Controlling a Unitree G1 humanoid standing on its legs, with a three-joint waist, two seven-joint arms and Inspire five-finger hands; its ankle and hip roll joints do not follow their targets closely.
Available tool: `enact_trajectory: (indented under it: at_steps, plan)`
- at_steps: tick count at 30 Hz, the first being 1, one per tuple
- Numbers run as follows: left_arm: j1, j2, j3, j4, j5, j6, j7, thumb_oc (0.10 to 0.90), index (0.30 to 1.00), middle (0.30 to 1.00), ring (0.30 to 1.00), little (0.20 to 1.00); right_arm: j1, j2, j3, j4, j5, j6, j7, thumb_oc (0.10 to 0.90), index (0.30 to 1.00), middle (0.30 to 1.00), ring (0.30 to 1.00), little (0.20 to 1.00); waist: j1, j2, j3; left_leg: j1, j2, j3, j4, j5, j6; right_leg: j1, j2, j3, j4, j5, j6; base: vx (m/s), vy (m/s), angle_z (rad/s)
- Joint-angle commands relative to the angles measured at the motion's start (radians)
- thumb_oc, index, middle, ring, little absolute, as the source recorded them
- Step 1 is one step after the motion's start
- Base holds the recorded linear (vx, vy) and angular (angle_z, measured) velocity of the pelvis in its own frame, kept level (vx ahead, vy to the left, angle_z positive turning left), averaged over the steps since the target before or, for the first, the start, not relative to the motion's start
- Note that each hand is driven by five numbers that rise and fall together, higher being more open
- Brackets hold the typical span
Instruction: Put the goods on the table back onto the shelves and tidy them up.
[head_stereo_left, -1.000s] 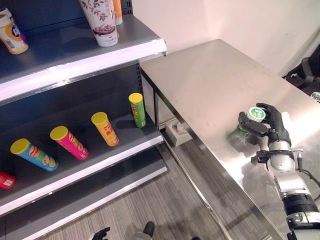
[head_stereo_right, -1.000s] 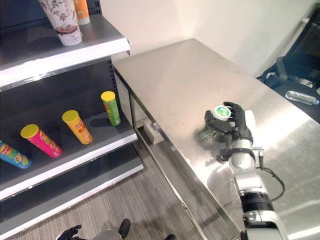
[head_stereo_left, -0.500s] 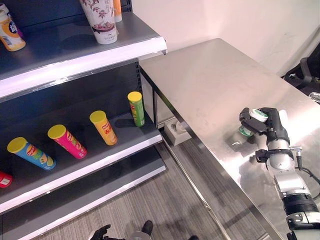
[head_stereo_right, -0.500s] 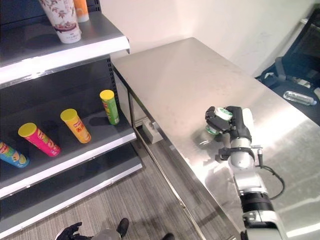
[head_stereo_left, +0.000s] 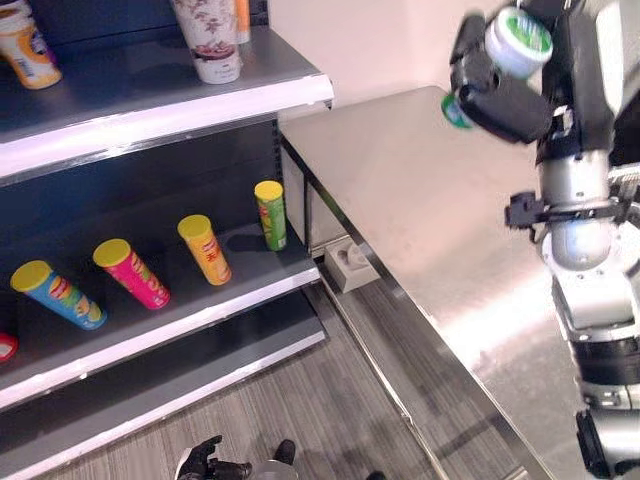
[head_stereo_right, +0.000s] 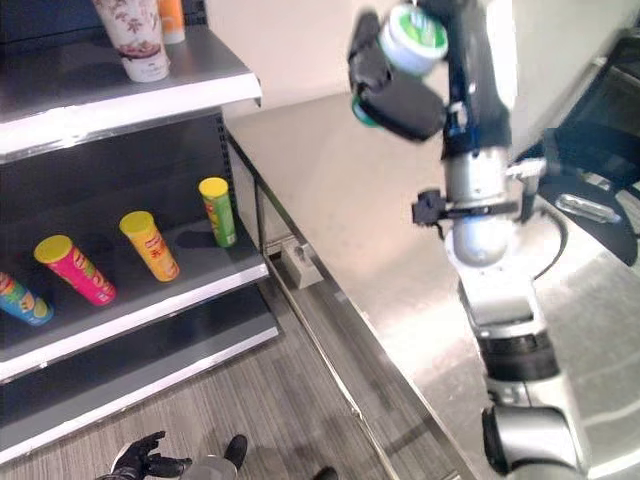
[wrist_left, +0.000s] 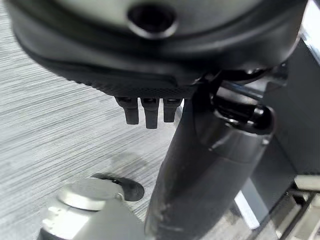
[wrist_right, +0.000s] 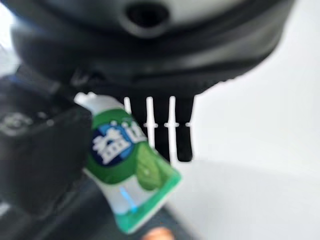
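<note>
My right hand (head_stereo_left: 505, 100) is raised high above the steel table (head_stereo_left: 400, 180), shut on a small green-and-white bottle (head_stereo_left: 518, 38) with a green lid rimmed in white. In the right wrist view the bottle (wrist_right: 131, 172) sits between the thumb and the fingers (wrist_right: 160, 131). The shelf unit (head_stereo_left: 170, 110) stands to the left. Its middle shelf carries several chip cans: green (head_stereo_left: 269, 213), yellow (head_stereo_left: 205, 248), pink (head_stereo_left: 130, 272) and blue (head_stereo_left: 55, 295). My left hand (head_stereo_left: 205, 460) hangs low over the floor, open and holding nothing.
On the top shelf stand a patterned paper cup (head_stereo_left: 210, 40) and a yellow-labelled bottle (head_stereo_left: 28, 48). A white box (head_stereo_left: 350, 265) lies on the floor in the gap between shelf and table. A dark office chair (head_stereo_right: 600, 120) is at the far right.
My right hand has lifted the bottle off the table and carried it high up, close to the camera. The chip cans have stayed where they were.
</note>
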Motion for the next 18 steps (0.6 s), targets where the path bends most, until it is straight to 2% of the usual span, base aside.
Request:
enact_trajectory:
  at_steps: [1,2,5,8,9,11,13,18]
  plan:
    - [-0.040,0.050,-0.044,0.014,-0.004,-0.023,0.035,0.800,0.900,0.900,0.900,0.900,-0.147,-0.066,0.034,-0.076,0.109,-0.087,0.003,0.400,0.300,0.300,0.300,0.300,-0.016,0.000,-0.038,-0.148,0.117,0.211,0.052,0.134,-0.087,0.073,-0.005,-0.005,0.006,-0.136,0.010,-0.26,0.066,1.48]
    - [-0.038,0.046,-0.040,0.022,-0.003,-0.021,0.035,0.800,0.900,0.900,0.900,0.900,-0.173,-0.050,0.063,-0.079,0.122,-0.081,0.015,0.400,0.300,0.300,0.300,0.300,-0.027,-0.011,-0.043,-0.129,0.161,0.293,0.094,0.099,-0.067,0.051,-0.024,-0.016,0.006,-0.119,0.010,-0.22,0.084,1.50]
    - [-0.033,0.038,-0.030,0.041,-0.003,-0.021,0.042,0.800,0.900,0.900,0.900,0.900,-0.194,-0.033,0.088,-0.084,0.139,-0.077,0.026,0.400,0.300,0.300,0.300,0.300,-0.032,-0.009,-0.051,-0.092,0.185,0.294,0.141,0.062,-0.068,0.047,-0.038,-0.019,0.006,-0.106,0.009,-0.08,0.077,0.24]
    - [-0.036,0.030,-0.031,0.053,0.000,-0.020,0.042,0.800,0.900,0.900,0.900,0.900,-0.202,-0.035,0.095,-0.101,0.142,-0.075,0.038,0.400,0.300,0.300,0.300,0.300,-0.054,-0.004,-0.076,-0.028,0.216,0.337,0.162,0.031,-0.071,0.042,-0.062,-0.064,0.011,-0.094,0.012,-0.07,0.118,0.44]
    - [-0.037,0.028,-0.037,0.054,0.009,-0.019,0.041,0.800,0.900,0.900,0.900,0.900,-0.201,-0.043,0.091,-0.106,0.132,-0.072,0.035,0.400,0.300,0.300,0.300,0.300,-0.063,0.002,-0.089,-0.005,0.208,0.346,0.143,0.002,-0.071,0.043,-0.068,-0.079,0.013,-0.090,0.016,-0.04,0.189,0.46]
    - [-0.037,0.016,-0.048,0.072,0.019,-0.012,0.038,0.800,0.900,0.900,0.900,0.900,-0.188,-0.031,0.079,-0.118,0.153,-0.064,0.045,0.400,0.300,0.300,0.300,0.300,-0.083,0.019,-0.110,0.025,0.178,0.372,0.062,-0.009,-0.058,0.051,-0.083,-0.105,0.016,-0.068,0.029,0.01,0.236,0.72]
    - [-0.038,0.013,-0.062,0.091,0.037,-0.007,0.038,0.800,0.900,0.900,0.900,0.900,-0.188,-0.012,0.089,-0.125,0.151,-0.063,0.057,0.400,0.300,0.300,0.300,0.300,-0.083,0.028,-0.129,0.045,0.148,0.377,0.014,-0.017,-0.041,0.057,-0.105,-0.121,0.031,-0.054,0.045,0.04,0.283,0.90]
    - [-0.047,0.027,-0.072,0.100,0.066,-0.002,0.049,0.800,0.900,0.900,0.900,0.900,-0.226,0.040,0.142,-0.086,0.123,-0.035,0.058,0.400,0.300,0.300,0.300,0.300,-0.064,0.030,-0.132,0.056,0.048,0.361,-0.028,-0.050,0.018,0.040,-0.215,-0.149,0.107,-0.017,0.088,-0.01,0.313,0.44]
